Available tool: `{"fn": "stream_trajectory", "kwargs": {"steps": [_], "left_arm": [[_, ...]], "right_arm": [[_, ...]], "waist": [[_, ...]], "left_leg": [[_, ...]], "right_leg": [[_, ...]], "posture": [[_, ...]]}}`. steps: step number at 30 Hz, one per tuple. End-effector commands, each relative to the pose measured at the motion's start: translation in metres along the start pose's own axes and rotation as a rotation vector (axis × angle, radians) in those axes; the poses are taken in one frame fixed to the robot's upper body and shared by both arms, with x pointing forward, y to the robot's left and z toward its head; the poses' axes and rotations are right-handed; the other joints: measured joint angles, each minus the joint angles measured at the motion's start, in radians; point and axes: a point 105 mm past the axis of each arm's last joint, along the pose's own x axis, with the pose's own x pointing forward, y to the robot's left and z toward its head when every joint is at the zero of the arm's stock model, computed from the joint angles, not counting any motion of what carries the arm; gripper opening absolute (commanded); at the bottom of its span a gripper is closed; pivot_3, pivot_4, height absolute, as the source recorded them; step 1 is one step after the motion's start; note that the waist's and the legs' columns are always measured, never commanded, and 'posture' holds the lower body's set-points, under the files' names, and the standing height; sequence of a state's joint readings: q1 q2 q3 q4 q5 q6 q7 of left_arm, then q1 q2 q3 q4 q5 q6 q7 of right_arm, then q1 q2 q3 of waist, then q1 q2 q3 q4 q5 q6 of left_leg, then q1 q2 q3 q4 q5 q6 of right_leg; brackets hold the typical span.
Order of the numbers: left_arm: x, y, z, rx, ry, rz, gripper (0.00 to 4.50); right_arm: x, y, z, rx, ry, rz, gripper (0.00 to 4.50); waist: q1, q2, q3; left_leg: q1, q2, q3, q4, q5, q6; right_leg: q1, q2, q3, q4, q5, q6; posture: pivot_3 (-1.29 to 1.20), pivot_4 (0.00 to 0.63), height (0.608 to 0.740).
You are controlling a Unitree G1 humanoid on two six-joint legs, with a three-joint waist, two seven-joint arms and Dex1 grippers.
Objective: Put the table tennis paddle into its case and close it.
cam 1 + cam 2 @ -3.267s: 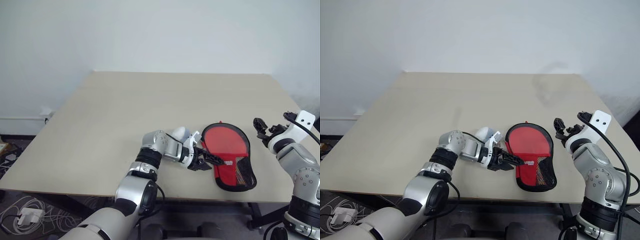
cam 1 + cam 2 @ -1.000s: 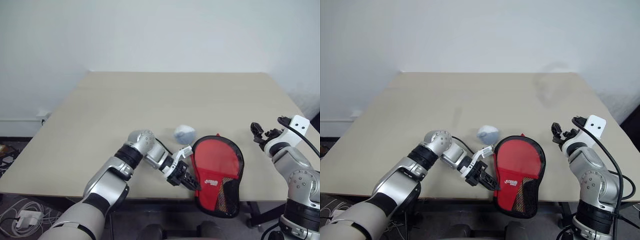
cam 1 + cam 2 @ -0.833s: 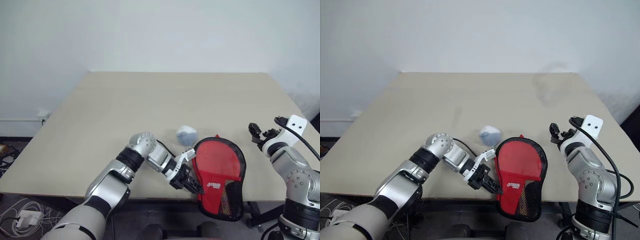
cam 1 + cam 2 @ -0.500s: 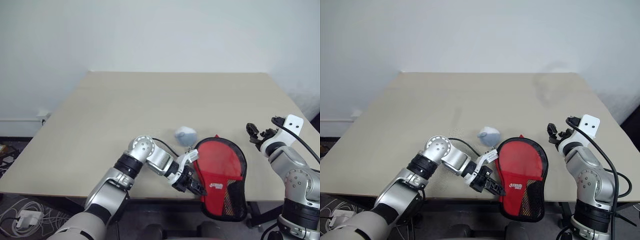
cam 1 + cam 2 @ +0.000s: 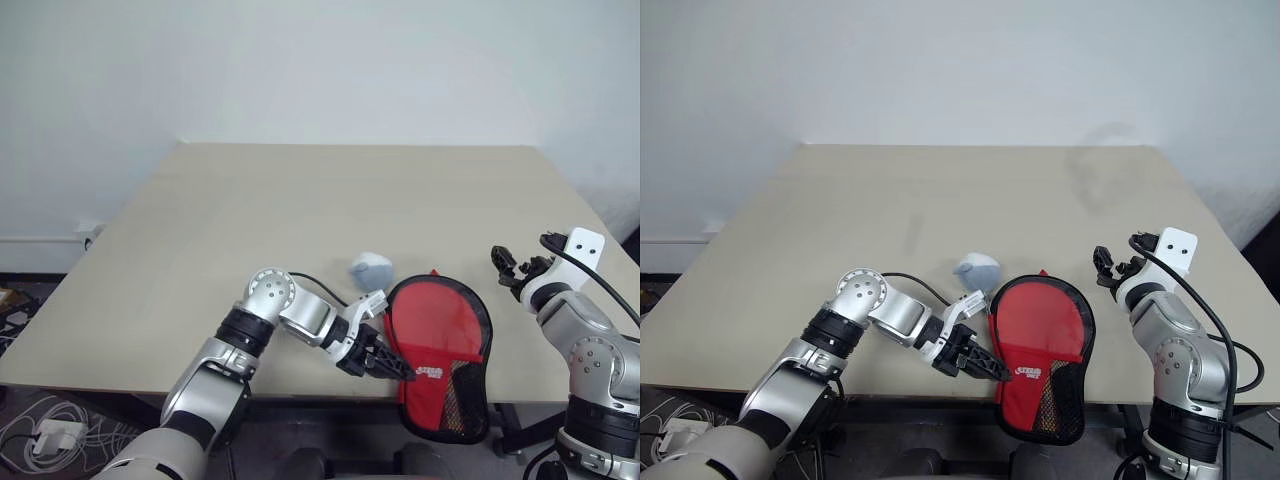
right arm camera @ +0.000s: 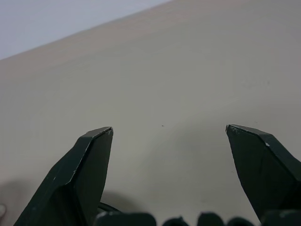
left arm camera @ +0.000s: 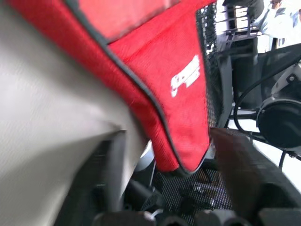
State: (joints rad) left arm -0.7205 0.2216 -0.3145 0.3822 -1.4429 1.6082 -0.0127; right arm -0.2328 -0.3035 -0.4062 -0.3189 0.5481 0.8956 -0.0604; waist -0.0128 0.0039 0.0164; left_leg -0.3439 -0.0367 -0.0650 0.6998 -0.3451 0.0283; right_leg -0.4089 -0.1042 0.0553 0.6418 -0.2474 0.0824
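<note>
The case (image 5: 440, 335), red with a black edge, lies at the table's front edge. Its narrow mesh end (image 5: 468, 395) hangs over that edge. The paddle's round red face (image 5: 1038, 322) shows inside it through the clear side. My left gripper (image 5: 393, 368) is at the case's left rim near the logo (image 7: 186, 77). In the left wrist view its fingers (image 7: 240, 172) stand apart, open, with the case's red corner between them. My right gripper (image 5: 508, 264) hovers open to the right of the case, over bare table, and its fingertips (image 6: 96, 155) are wide apart.
A small whitish rounded object (image 5: 370, 268) rests on the beige table (image 5: 300, 200) just behind the case, to its left. The table's front edge runs right under my left gripper. Cables and a power adapter lie on the floor at lower left.
My left gripper, shut on the case's left rim a moment ago, is opening again. Since the oldest frames it dragged the case toward the front edge until the narrow end overhangs. The right gripper barely moved.
</note>
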Motion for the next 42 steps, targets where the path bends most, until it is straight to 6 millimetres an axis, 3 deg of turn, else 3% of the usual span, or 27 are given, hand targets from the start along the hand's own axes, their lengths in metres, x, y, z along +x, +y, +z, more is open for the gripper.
{"fn": "stream_trajectory", "kwargs": {"steps": [1, 2, 8, 10, 14, 18, 23, 25, 33, 42], "left_arm": [[-0.01, 0.0, 0.005, -0.023, -0.02, -0.019, 4.23], [-0.015, -0.001, 0.006, -0.019, -0.026, -0.02, 4.45], [-0.062, -0.026, 0.019, 0.215, -0.142, -0.031, 4.45], [-0.076, -0.026, 0.025, 0.326, -0.22, 0.017, 4.45], [-0.113, -0.021, 0.056, 0.641, -0.486, 0.125, 4.45], [-0.124, -0.014, 0.071, 0.778, -0.532, 0.161, 4.45], [-0.125, 0.009, 0.104, 0.84, -0.599, 0.349, 4.45], [-0.123, 0.014, 0.113, 0.832, -0.618, 0.373, 4.5], [-0.108, 0.019, 0.132, 0.831, -0.617, 0.366, 4.5], [-0.085, 0.046, 0.12, 0.8, -0.479, 0.399, 4.5]], "right_arm": [[-0.001, 0.005, 0.018, -0.016, -0.061, 0.028, 4.18], [-0.001, 0.006, 0.017, -0.011, -0.059, 0.038, 4.18], [-0.009, 0.029, 0.01, -0.02, -0.012, 0.195, 4.18], [-0.014, 0.039, 0.005, -0.027, 0.015, 0.263, 4.18], [-0.027, 0.07, -0.015, -0.066, 0.079, 0.422, 4.18], [-0.034, 0.093, -0.038, -0.056, 0.134, 0.518, 4.18], [-0.027, 0.09, -0.086, -0.109, 0.24, 0.458, 4.18], [-0.024, 0.087, -0.095, -0.096, 0.247, 0.444, 3.79], [-0.021, 0.08, -0.127, -0.157, 0.289, 0.428, 1.02], [-0.033, 0.094, -0.146, -0.25, 0.339, 0.522, 1.02]], "waist": [[-0.002, 0.0, 0.0], [-0.002, 0.0, 0.0], [-0.012, 0.0, 0.0], [-0.012, 0.001, 0.0], [-0.01, 0.001, 0.001], [-0.006, 0.001, 0.001], [-0.002, -0.002, 0.002], [-0.003, -0.002, 0.002], [-0.007, -0.007, 0.002], [-0.011, -0.013, 0.0]], "left_leg": [[0.0, 0.0, 0.0, 0.0, 0.0, 0.0], [0.0, 0.0, 0.0, 0.0, 0.0, 0.0], [0.0, 0.0, 0.0, -0.001, 0.001, -0.001], [0.0, 0.0, 0.0, -0.002, 0.001, -0.001], [0.001, 0.0, 0.001, -0.002, 0.001, -0.002], [0.001, 0.0, 0.001, -0.002, 0.001, -0.002], [0.001, 0.0, 0.0, -0.002, 0.001, -0.001], [0.0, 0.0, 0.0, -0.001, 0.001, -0.001], [0.001, 0.001, -0.002, -0.001, 0.001, -0.001], [0.002, 0.002, -0.003, -0.001, 0.001, -0.001]], "right_leg": [[0.0, 0.0, 0.0, 0.0, 0.0, 0.0], [0.0, 0.0, 0.0, 0.0, 0.0, 0.0], [-0.001, 0.001, 0.0, 0.0, 0.0, 0.0], [-0.001, 0.001, 0.0, 0.0, 0.0, 0.0], [0.0, 0.001, -0.001, -0.001, 0.0, 0.0], [0.001, 0.001, -0.001, -0.002, 0.0, 0.0], [0.002, 0.001, -0.003, -0.002, 0.0, 0.0], [0.002, 0.001, -0.003, -0.002, 0.0, 0.0], [0.002, 0.001, -0.004, -0.001, 0.0, 0.0], [0.004, 0.002, -0.005, -0.001, 0.0, 0.0]], "posture": [[0.0, 0.0, 0.716], [0.0, 0.0, 0.716], [0.0, 0.0, 0.716], [0.0, 0.0, 0.716], [0.0, 0.0, 0.716], [0.0, 0.0, 0.716], [0.0, 0.0, 0.716], [0.0, 0.0, 0.716], [0.0, 0.0, 0.716], [0.0, 0.0, 0.716]]}}
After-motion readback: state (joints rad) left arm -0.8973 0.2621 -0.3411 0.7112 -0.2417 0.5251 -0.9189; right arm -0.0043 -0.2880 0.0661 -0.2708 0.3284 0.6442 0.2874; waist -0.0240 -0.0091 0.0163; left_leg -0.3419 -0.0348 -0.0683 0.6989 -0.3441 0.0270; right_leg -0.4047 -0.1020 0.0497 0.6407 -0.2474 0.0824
